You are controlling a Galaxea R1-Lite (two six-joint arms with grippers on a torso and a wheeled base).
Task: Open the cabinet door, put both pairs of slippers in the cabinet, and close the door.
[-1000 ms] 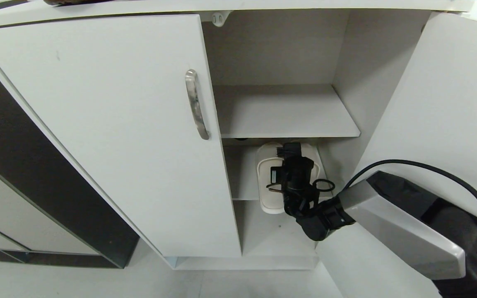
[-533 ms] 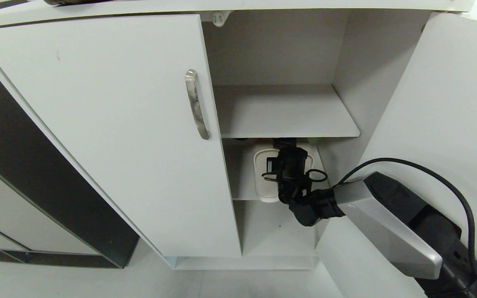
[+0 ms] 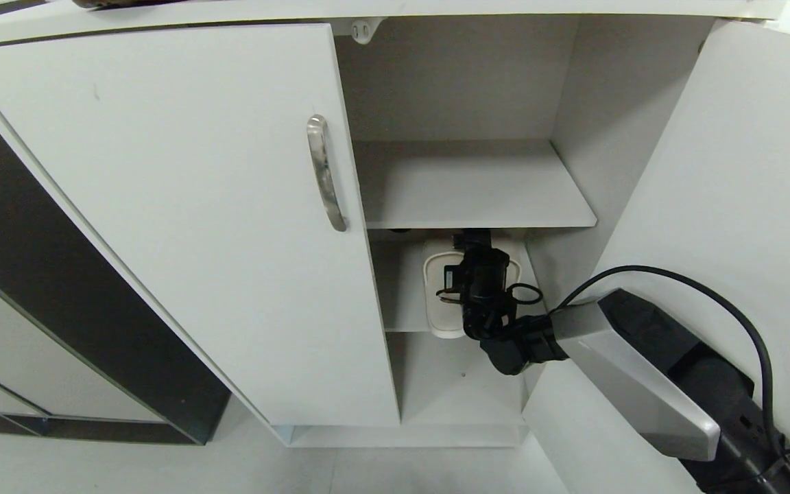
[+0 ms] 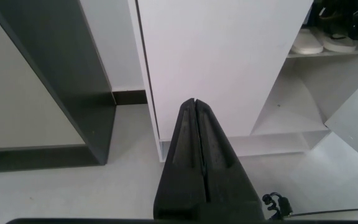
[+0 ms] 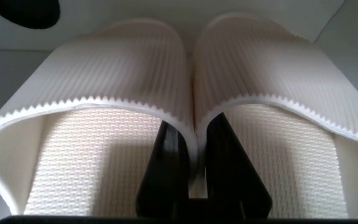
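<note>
left door [image 3: 162, 206] shut, blocks | slippers [image 3: 436, 305] crowd middle shelf [image 3: 398, 291] | upper shelf [image 3: 470, 185] seemingly reachable

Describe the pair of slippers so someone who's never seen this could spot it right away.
Find the white cabinet with its right door open. On the lower shelf, under the wide upper shelf, lies the pair of slippers: cream and ribbed against plain white boards, pinched by the right tool.

Cream slippers [image 5: 117, 81] ribbed, rubbery, matt; cabinet door [image 3: 162, 206] smooth matt white; handle [image 3: 325, 171] glossy metal.
</note>
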